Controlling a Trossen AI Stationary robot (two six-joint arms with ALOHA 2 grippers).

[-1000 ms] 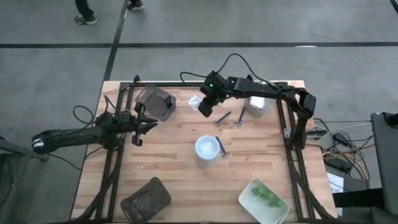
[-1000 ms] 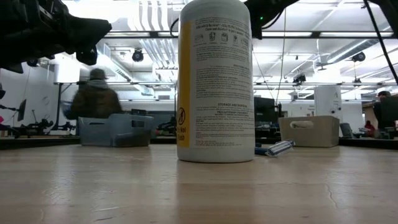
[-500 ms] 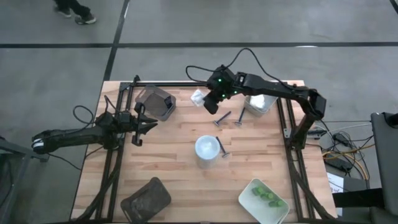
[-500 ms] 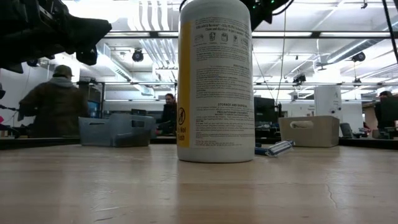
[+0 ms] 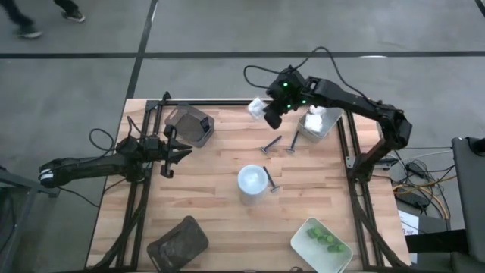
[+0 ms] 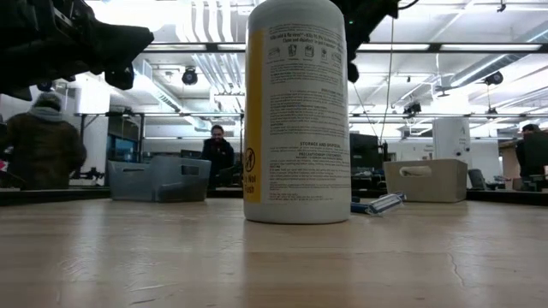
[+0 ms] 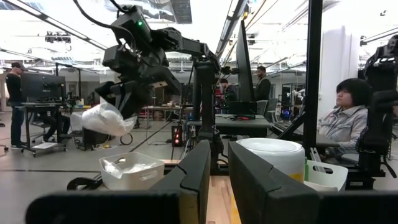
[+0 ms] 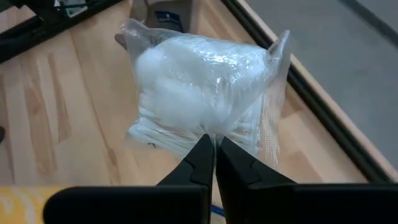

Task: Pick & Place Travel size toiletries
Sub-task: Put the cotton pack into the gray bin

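Note:
My right gripper (image 5: 267,115) hangs high over the table's far edge, shut on a small white lumpy packet (image 5: 258,108) in clear plastic (image 8: 199,81). A pale tray (image 5: 324,133) just right of it holds more white packets (image 5: 314,117). The yellow, white-capped bottle (image 5: 252,182) stands upright mid-table, with one razor (image 5: 271,183) lying beside it. Two more razors (image 5: 271,143) lie flat on the wood nearer the far edge. My left gripper (image 5: 170,154) waits at the left side, narrowly open with nothing between its fingers (image 7: 199,174). My right gripper pinches the packet's clear plastic wrap (image 8: 214,129) between its two fingertips (image 8: 202,152), at one edge of the bundle. The fingers slant downward. The packet is lifted clear of the table and sits out beyond the fingertips, as the left wrist view shows (image 7: 106,118).
A dark grey bin (image 5: 189,125) stands at the far left. A dark brown tray (image 5: 179,243) lies at the near left. A pale tray with green pieces (image 5: 320,241) sits at the near right. A black frame rail (image 5: 227,101) runs along the far edge.
My right gripper has risen and swung toward the table's right and far edge, carrying the white packet toward the pale tray of packets. It has stayed shut on the packet throughout.

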